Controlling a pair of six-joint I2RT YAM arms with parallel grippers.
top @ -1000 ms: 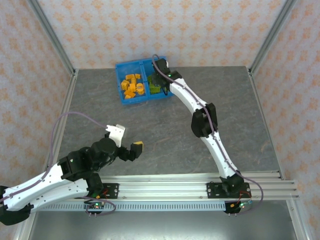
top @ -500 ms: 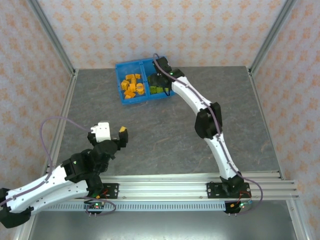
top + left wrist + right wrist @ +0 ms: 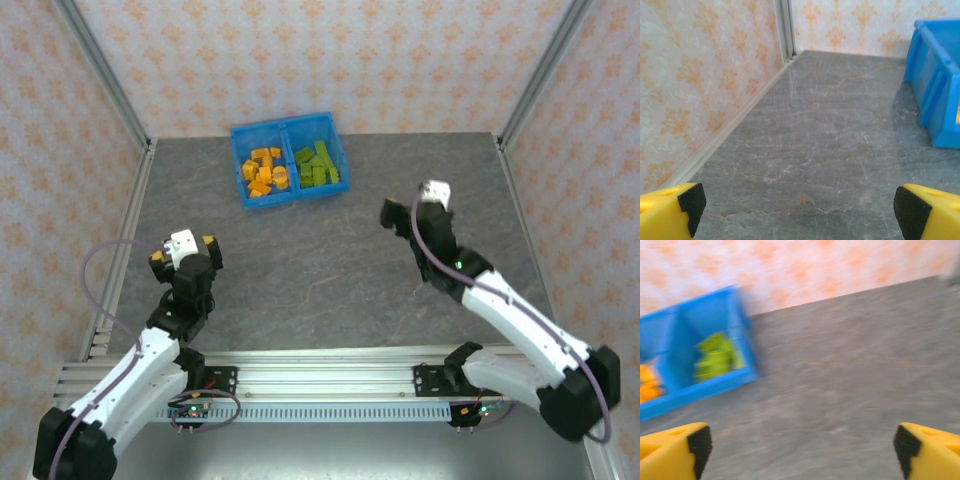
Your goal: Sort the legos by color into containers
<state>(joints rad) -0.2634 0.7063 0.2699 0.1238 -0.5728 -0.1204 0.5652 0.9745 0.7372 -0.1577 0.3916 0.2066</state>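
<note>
Over at the left claw [image 3: 183,252], seen from above: yellow fingers spread apart, nothing between them, poised over the grey table [image 3: 330,280]. Ahead of it and off to its right, well apart: blue bin [image 3: 295,199] with two compartments, orange legos [image 3: 263,170] in the one nearer this claw, green legos [image 3: 318,165] in the farther one. From its own wrist camera, left claw [image 3: 800,207] wide open, black-padded fingertips [image 3: 690,200] at the bottom corners, stone-patterned table [image 3: 830,140] between them; patterned wall [image 3: 700,75] close on its left, bin's outer wall [image 3: 935,100] ahead-right, contents mostly hidden behind it, a bit of orange showing at the right edge. Further right from above, right claw [image 3: 412,205] over the table's right half, bin ahead and to its left, well apart; finger gap hard to judge at this size. Settled by the right wrist camera, though blurred: right claw [image 3: 800,447] wide open, holding nothing, bin [image 3: 705,387] ahead-left, green legos [image 3: 715,357] in the nearer compartment, orange legos [image 3: 647,382] beyond the divider.
</note>
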